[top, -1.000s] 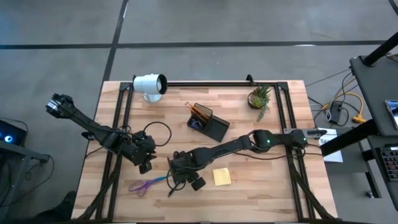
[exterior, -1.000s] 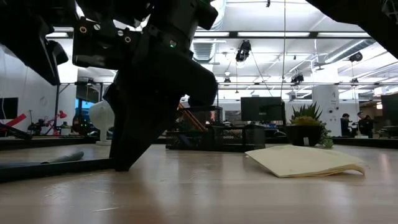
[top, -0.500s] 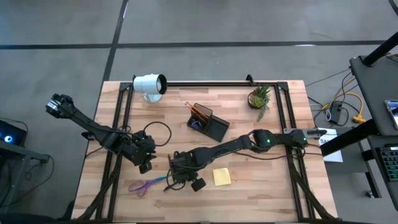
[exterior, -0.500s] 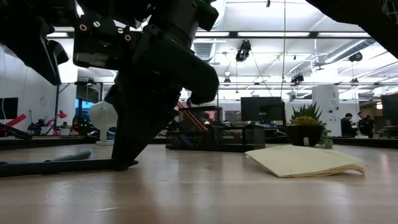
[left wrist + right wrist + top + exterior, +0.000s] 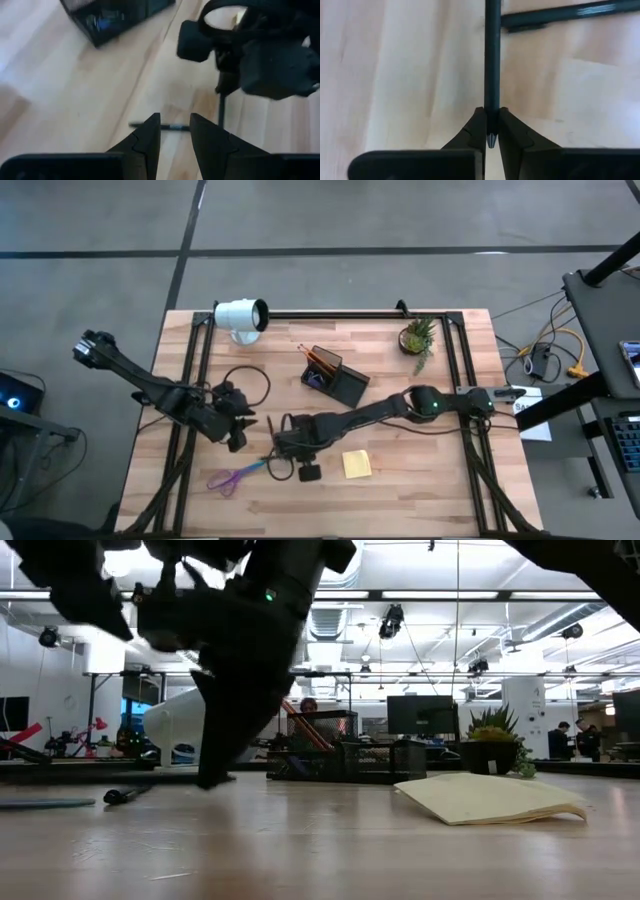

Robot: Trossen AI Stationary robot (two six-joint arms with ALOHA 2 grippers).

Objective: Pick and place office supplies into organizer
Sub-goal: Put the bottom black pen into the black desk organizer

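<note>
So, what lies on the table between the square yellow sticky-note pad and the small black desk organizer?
Only bare wood, in the high view: nothing lies between the square yellow sticky-note pad and the small black desk organizer. The right arm's dark links cross above that stretch.

I am seeing even, bright light falling from ceiling strip lamps [image 5: 470, 595], which are glaring white in the low view. The worktop [image 5: 420, 490] is showing only soft shadows under the arms. In the low view the near arm is appearing dark and blurred. The left wrist picture is looking soft; the right wrist picture is staying sharp near the pen [image 5: 492, 60].
</note>
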